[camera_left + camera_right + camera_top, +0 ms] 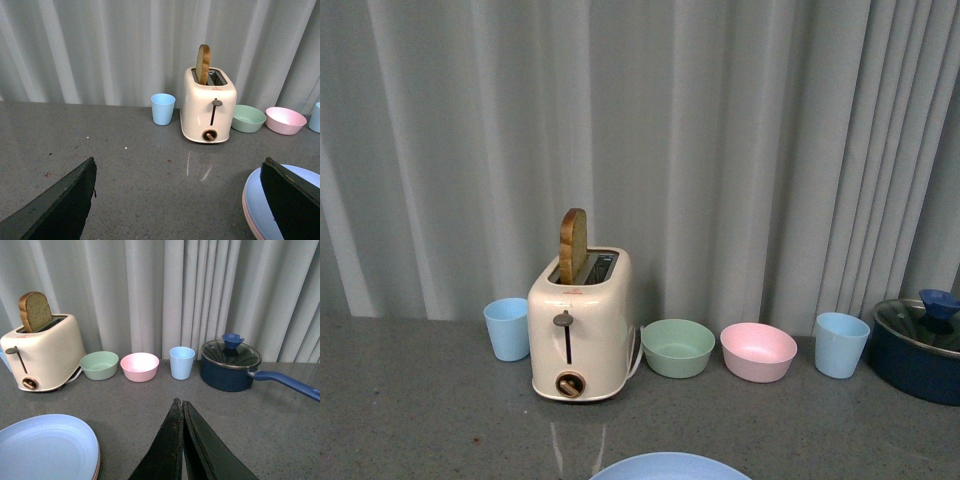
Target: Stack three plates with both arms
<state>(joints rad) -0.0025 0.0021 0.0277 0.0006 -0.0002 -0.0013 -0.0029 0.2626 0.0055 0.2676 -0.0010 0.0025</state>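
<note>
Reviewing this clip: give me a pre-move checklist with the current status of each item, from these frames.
1. Blue plate on top of the stack: ok.
2. Pink plate beneath it: ok, only its rim shows.
3. Cream plate in the stack: cannot tell, no third rim visible.
4. Left hand open and empty: ok.
5. Right hand shut and empty: ok.
6. Toaster and green bowl stand apart from the stack: ok.
</note>
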